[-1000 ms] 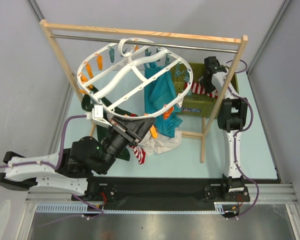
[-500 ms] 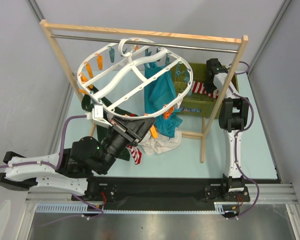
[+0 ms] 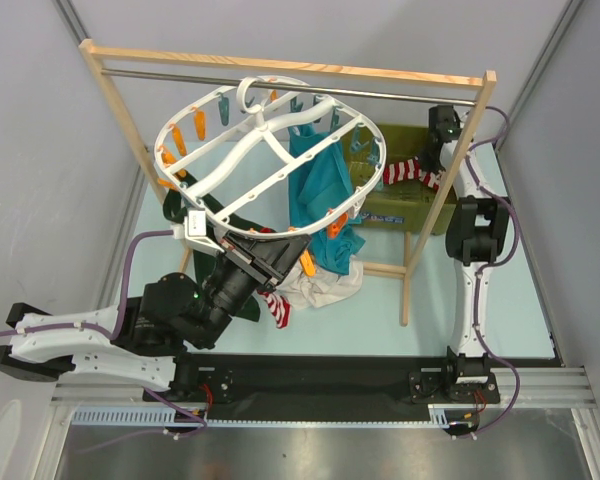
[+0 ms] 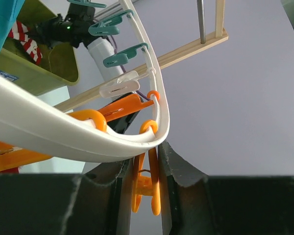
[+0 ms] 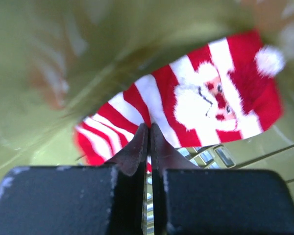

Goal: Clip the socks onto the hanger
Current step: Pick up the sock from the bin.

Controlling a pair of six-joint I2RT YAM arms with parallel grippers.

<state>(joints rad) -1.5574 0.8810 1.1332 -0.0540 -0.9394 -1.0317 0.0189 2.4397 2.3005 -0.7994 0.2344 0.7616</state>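
Note:
The round white hanger [image 3: 242, 160] hangs tilted from the wooden rack. My left gripper [image 3: 305, 258] is at its near rim. In the left wrist view that gripper [image 4: 144, 164] is shut on an orange clip [image 4: 148, 183] under the white rim [image 4: 63, 139]. My right gripper [image 3: 435, 160] is inside the green basket, shut on a red-and-white striped sock [image 3: 405, 172]. In the right wrist view the sock [image 5: 196, 105] shows a Santa face and is held by the tips of the gripper [image 5: 149, 129]. Another striped sock [image 3: 276, 308] lies on the table by the left arm.
The wooden rack [image 3: 280, 70] with its metal rod spans the back. A teal garment [image 3: 315, 185] is clipped to the hanger, and a dark green one [image 3: 215, 215] hangs at its left. White cloth [image 3: 325, 285] lies below. The green basket [image 3: 400, 210] sits at the right.
My right gripper has shut on the striped sock. The left arm and the hanger have stayed still.

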